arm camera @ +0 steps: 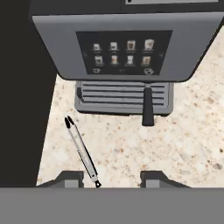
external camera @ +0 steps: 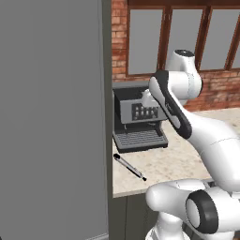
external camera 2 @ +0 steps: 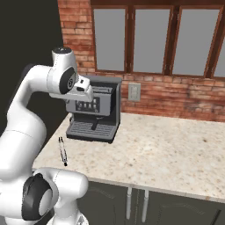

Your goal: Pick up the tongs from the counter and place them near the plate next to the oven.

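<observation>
- Beige speckled stone makes up the one counter [external camera 2: 167,149], which runs from a tall dark panel [external camera: 51,117] on the left far off to the right under a red brick wall [external camera 2: 176,94].
- One pair of tongs [external camera: 129,167] lies flat on the counter, silver-grey with black tips, at the near left corner of the stone.
- In the right base view the tongs [external camera 2: 63,151] sit just in front of the coffee machine's left side, running from far to near and close to the counter's left edge.
- One coffee machine [external camera 2: 94,110], dark grey with a panel of drink icons, stands at the far left, and its ribbed drip tray [arm camera: 122,98] sticks out toward the near side.
- One pale wall socket [external camera 2: 133,91] is set in the brick to the right of the machine, below three window panes [external camera 2: 151,39].
- One gripper [arm camera: 111,179] hangs above the counter in front of the machine; its fingers [arm camera: 70,178] stand wide apart and hold nothing.
- In the hand view the tongs [arm camera: 81,151] lie slanted, and their near end comes between the two fingertips from the left one's side.
- To the right of the machine the worktop is bare stone out to its near edge, giving broad room; on the left the tongs are hemmed in by the dark panel and the machine's tray.
</observation>
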